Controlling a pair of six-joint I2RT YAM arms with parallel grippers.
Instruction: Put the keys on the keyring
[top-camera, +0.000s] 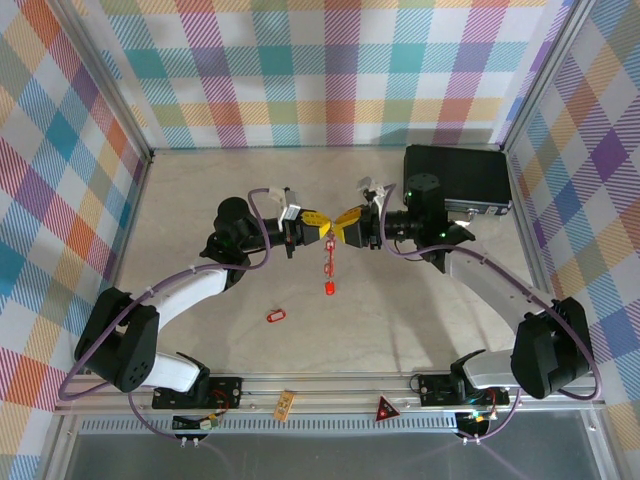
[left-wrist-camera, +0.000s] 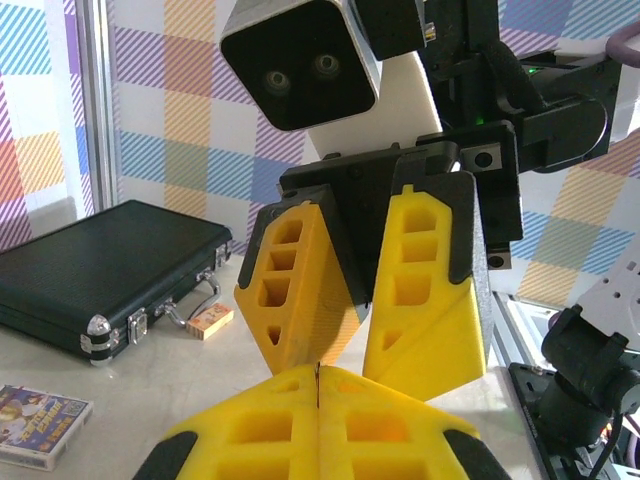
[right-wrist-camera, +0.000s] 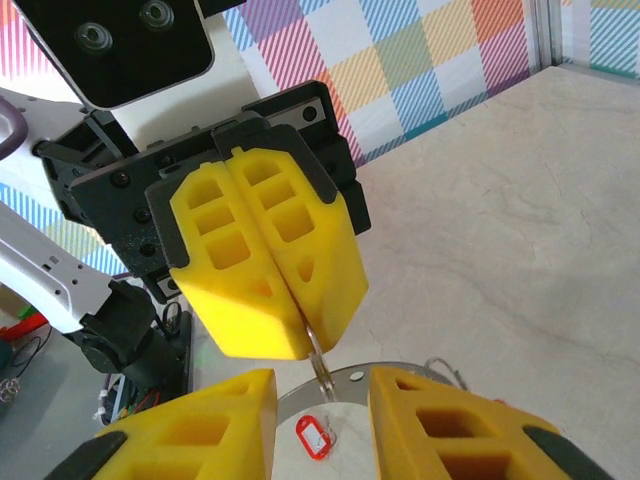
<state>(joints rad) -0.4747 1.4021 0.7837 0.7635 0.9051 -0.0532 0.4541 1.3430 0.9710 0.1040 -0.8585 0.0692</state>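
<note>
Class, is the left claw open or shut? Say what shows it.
Shut. The left claw's yellow fingers press together, pinching the keyring at their tips.

The top camera hangs high above and behind both arms and looks steeply down. The arm bases lie along its bottom edge, with the pale marbled surface (top-camera: 380, 320) and the plaid cloth walls (top-camera: 330, 70) far off and small.

The left wrist camera sits just behind the yellow ribbed plastic left claw (left-wrist-camera: 317, 385). It faces almost level across at the matching yellow right claw (left-wrist-camera: 350, 365), very close, with a black hard case (left-wrist-camera: 100, 260) beyond.

The right wrist camera looks the opposite way, tilted down towards the surface.

Both wrist views share the spot where the claws meet, which the overhead view shows mid-frame. The case appears in the overhead and left wrist views.
</note>
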